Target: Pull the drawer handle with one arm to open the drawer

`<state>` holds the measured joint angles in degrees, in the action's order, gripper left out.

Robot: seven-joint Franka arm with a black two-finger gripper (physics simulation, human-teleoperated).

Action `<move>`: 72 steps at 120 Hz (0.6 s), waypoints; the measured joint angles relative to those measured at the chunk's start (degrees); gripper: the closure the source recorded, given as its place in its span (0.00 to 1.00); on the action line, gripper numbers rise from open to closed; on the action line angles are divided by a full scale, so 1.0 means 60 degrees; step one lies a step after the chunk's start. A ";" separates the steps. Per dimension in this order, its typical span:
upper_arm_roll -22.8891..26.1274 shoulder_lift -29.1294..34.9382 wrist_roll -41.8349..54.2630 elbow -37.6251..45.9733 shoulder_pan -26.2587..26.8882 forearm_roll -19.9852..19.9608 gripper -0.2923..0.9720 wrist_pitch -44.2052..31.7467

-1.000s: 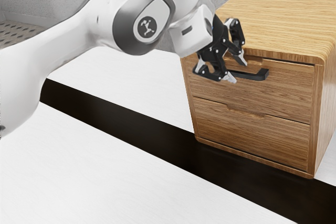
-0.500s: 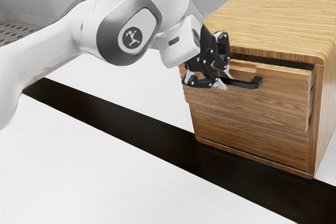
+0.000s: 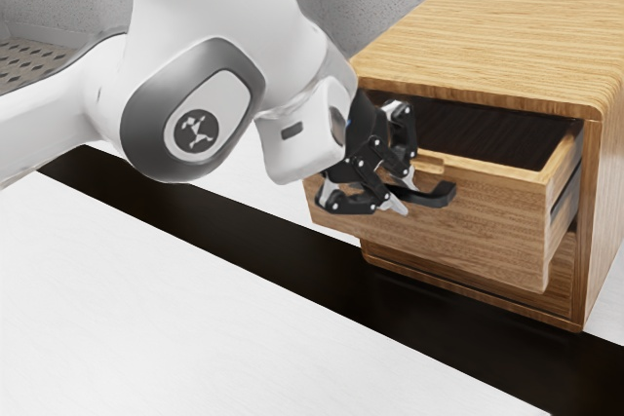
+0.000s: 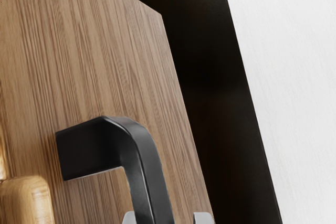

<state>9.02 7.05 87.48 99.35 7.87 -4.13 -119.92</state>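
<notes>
Pincer (image 3: 375, 200) is clamped on the handle (image 3: 434, 195) of the top drawer (image 3: 458, 231), gripping near the bar's end on the ext. view's left. In the wrist view the grey fingertips (image 4: 202, 217) sit either side of the black handle (image 4: 139, 166), w/ the wood drawer front right behind it. The drawer is already well out of the cabinet (image 3: 507, 36): its front stands clear of the cabinet face, the dark inside shows above the front panel, and the drawer's side w/ its runner is exposed on the ext. view's right. The lower drawer (image 3: 439, 275) is shut, flush w/ the cabinet. The cabinet sits on the white bench (image 3: 146, 319), just past the black stripe (image 3: 292, 250). Judgement: the main job is done, i.e. handle grasped and drawer opened a good way. Can't tell whether it's at full travel, since the back of the drawer box is hidden inside the cabinet. What's left, prob.: a bit more pull along the same line if full extension is wanted, then let go of the handle and back off w/o nudging the front shut.
</notes>
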 joint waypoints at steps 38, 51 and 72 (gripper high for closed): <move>-0.0029 0.1279 -0.0095 0.1443 0.0193 -0.0107 0.78 -0.0147; -0.0027 0.1582 -0.0118 0.1721 0.0179 -0.0123 0.78 -0.0162; -0.0015 0.2257 -0.0150 0.2334 0.0217 -0.0138 0.78 -0.0180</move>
<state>8.93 20.59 86.58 113.35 9.17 -4.96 -121.00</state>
